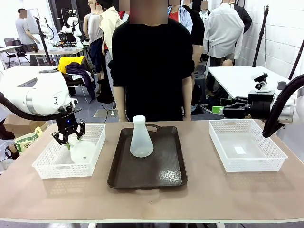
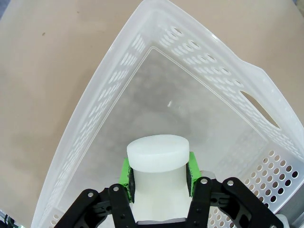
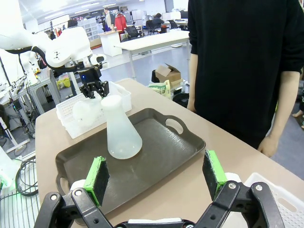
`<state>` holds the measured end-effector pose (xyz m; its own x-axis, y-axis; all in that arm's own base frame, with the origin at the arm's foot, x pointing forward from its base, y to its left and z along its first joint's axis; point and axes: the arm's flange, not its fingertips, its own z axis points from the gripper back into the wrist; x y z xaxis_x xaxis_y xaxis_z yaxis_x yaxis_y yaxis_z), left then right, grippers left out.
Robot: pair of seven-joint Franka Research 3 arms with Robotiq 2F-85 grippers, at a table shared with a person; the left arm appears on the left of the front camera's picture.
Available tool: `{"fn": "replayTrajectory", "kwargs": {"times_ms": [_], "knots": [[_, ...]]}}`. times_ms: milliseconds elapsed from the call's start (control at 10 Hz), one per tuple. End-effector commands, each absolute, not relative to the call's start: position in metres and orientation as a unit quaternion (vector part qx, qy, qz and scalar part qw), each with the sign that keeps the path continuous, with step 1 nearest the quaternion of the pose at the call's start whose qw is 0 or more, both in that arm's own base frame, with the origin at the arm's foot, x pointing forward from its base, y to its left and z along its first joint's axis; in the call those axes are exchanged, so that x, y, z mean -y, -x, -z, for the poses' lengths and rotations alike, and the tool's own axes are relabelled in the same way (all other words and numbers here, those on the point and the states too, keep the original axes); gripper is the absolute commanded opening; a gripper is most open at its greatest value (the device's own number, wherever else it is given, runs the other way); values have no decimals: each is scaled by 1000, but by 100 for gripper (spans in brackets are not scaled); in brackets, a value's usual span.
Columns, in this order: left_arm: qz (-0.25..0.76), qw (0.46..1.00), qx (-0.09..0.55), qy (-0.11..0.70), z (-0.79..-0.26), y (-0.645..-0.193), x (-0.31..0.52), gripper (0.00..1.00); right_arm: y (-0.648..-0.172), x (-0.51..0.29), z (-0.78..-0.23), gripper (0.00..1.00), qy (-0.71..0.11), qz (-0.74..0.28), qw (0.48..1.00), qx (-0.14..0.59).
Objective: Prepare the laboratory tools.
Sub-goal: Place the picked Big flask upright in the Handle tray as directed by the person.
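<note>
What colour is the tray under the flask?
Dark brown tray, clearest in the front view.

Dark brown tray (image 1: 161, 175) at table (image 1: 152, 199) centre, handle cutout at far end; white mesh basket (image 1: 52, 166) on left, second white mesh basket (image 1: 247, 164) on right holding small paper slip (image 1: 240, 150); person in black top (image 1: 152, 61) standing at far side
</note>
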<state>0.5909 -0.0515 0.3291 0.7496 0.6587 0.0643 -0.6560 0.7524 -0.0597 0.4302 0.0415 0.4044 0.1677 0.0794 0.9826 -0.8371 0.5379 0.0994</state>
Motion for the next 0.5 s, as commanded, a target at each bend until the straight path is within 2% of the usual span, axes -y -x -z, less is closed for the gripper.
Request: {"fn": "replayTrajectory", "kwargs": {"times_ms": [0, 400], "knots": [[-352, 935, 40, 17, -329, -591, 52, 0, -430, -42, -405, 100, -343, -334, 689, 545], [-347, 937, 35, 16, -332, -590, 52, 0, -430, -42, -405, 100, -343, -334, 689, 545]]}}
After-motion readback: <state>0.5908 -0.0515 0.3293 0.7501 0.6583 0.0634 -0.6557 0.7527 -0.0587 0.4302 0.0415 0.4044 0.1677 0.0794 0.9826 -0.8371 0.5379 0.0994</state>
